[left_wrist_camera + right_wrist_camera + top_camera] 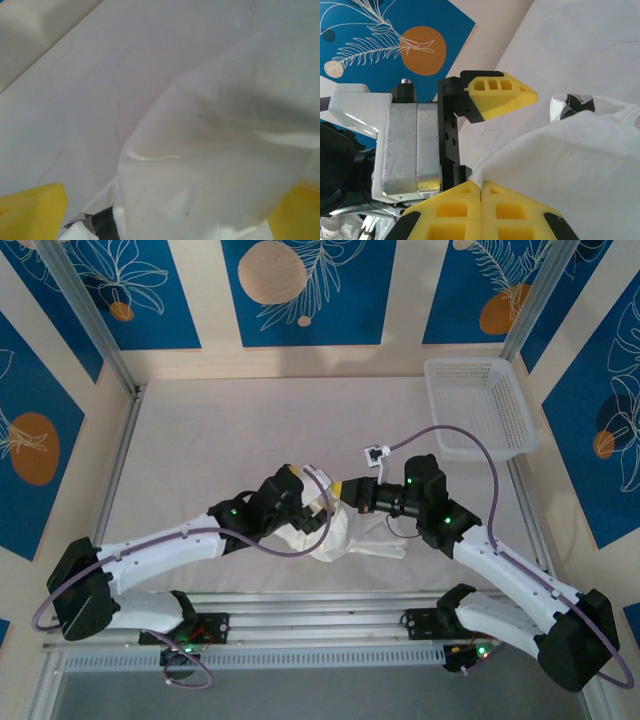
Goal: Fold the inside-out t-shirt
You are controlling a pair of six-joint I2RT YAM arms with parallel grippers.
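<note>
The white t-shirt (355, 535) lies bunched on the table near the front edge, between the two arms, with part of it lifted. My right gripper (352, 490) is shut on a raised edge of the cloth; in the right wrist view its yellow fingertips (480, 187) meet with the shirt's edge (580, 165) pinched between them. My left gripper (312, 502) faces it closely and stands open. One of its yellow fingers (500, 95) is above the cloth. In the left wrist view the shirt (215, 165) drapes between the wide-apart yellow fingers (30, 212). The neck tag is hidden.
A white plastic lattice basket (480, 405) stands at the back right corner. The pale table cover (220, 440) stretches behind and left of the shirt. Aluminium rails (300, 605) run along the front edge, and a purple cable (470, 440) arcs over the right arm.
</note>
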